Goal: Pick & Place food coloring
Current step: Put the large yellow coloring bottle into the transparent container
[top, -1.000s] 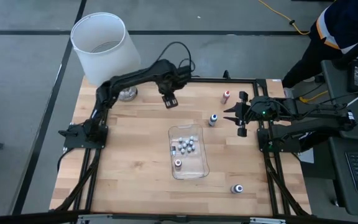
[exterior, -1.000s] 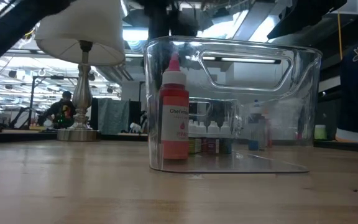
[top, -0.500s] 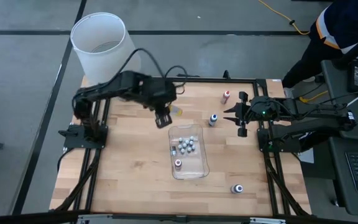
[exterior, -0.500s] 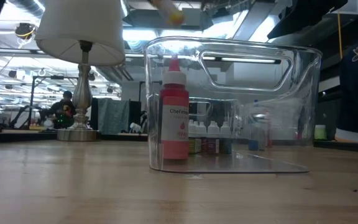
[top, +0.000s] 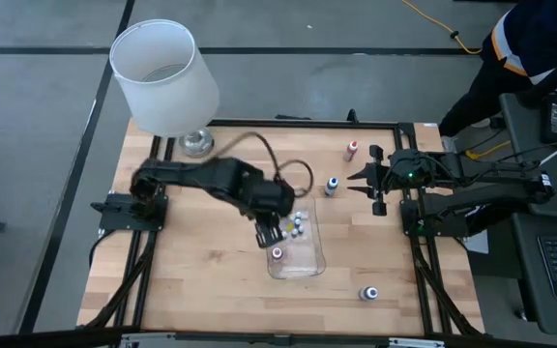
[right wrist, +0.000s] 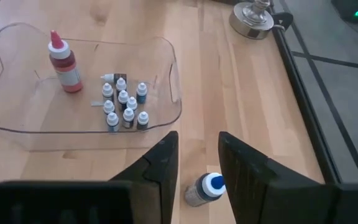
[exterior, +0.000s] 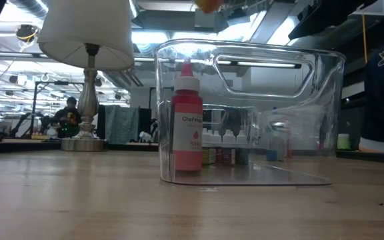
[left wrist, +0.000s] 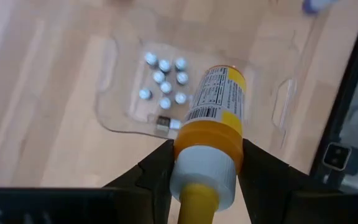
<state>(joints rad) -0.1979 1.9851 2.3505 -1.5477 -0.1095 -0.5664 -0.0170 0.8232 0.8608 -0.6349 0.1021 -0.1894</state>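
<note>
Yellow bottle reaches the tray

The left gripper [left wrist: 204, 177], clamped on the yellow food coloring bottle [left wrist: 211, 127], has swung from the worktop's back edge to above the clear tray [top: 312, 263]; release looks next. The right gripper [top: 366, 179] waits open beside a blue-capped bottle [top: 332, 185]

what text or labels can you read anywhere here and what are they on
"Chefm...", cut off at the label's edge: red bottle in the clear tray.
Barcode and fine print on the yellow bottle held in the left tool: too small to read.
Small bottles' labels: unreadable.
</note>
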